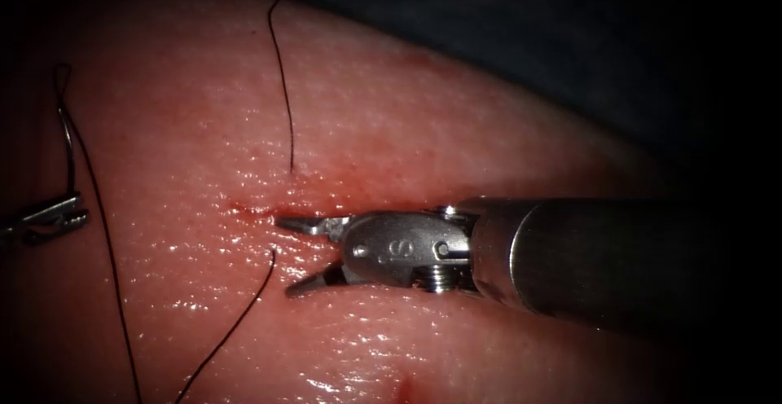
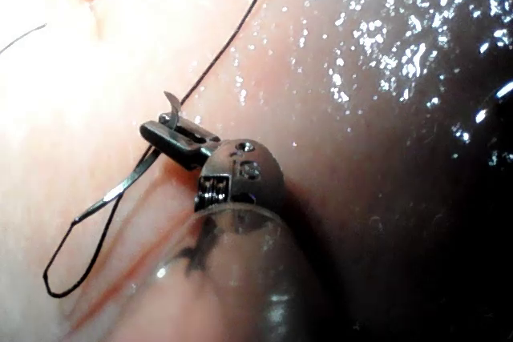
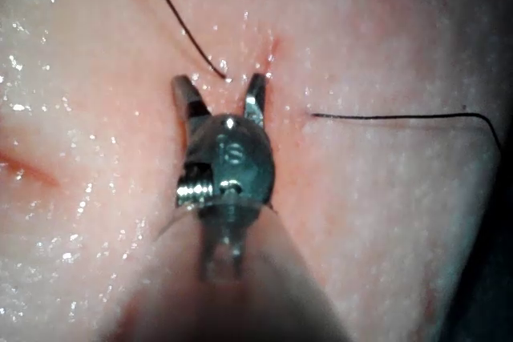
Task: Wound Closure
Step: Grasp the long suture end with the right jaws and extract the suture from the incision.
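Right tool [image 1: 295,257] spread empty over the cut [image 1: 261,210] at frame centre; left tool [image 1: 69,212], far left, pinching the needle [image 1: 68,147] clear of the tissue [image 1: 423,119].

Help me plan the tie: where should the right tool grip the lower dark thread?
Probably just beyond where the dark thread meets the pink tissue, from the right: the empty, open right tool sits beside it. The left tool holds the curved steel needle near one end, outside the tissue.

Left end effector [image 2: 170,135] gripping the needle [image 2: 120,188] over the tissue [image 2: 337,102].
Its jaws are closed on the curved needle, seemingly near one end; dark thread [image 2: 232,42] trails from it and loops below.
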